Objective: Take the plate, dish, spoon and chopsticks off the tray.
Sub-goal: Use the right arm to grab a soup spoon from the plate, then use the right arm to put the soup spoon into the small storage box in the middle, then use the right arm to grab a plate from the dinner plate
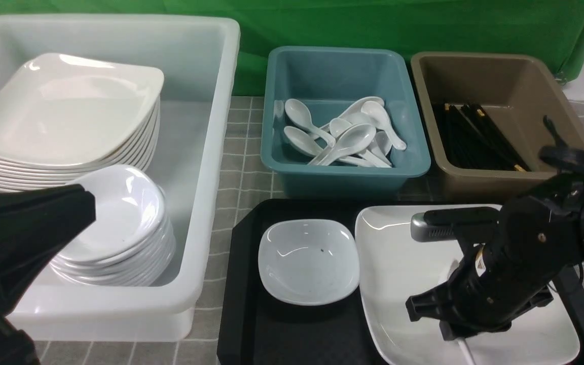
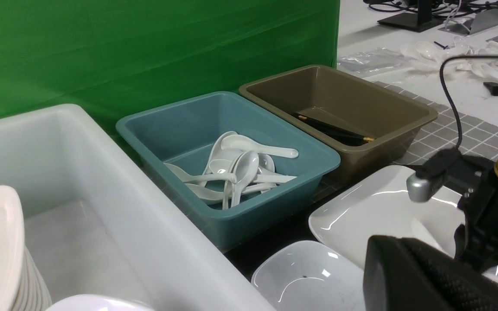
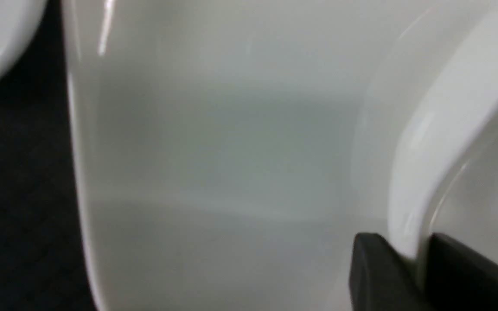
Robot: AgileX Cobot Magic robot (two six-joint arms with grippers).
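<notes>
Gripping the spoon [image 3: 430, 142] appears to be the step in hand. The right pincer [image 3: 417, 268] stands narrow, its two black tips set against either side of the spoon's handle, though the close, blurred wrist view leaves the firmness of the hold uncertain. The spoon lies on the plate [image 1: 398, 253], toward its 6 o'clock edge. The plate fills the 3 o'clock half of the tray [image 1: 241, 304], with the dish [image 1: 308, 261] at the plate's 9 o'clock. The left pincer [image 1: 86, 205] is closed and empty, well apart at the tray's 9 o'clock.

Handling: the spoon is likely light, rigid, glazed and slippery, and liable to chip if dropped. Take hold mid-handle, across its narrow width, never on the rounded bowl. The teal bin [image 1: 345, 116] of spoons stands at the tray's 12 o'clock.
</notes>
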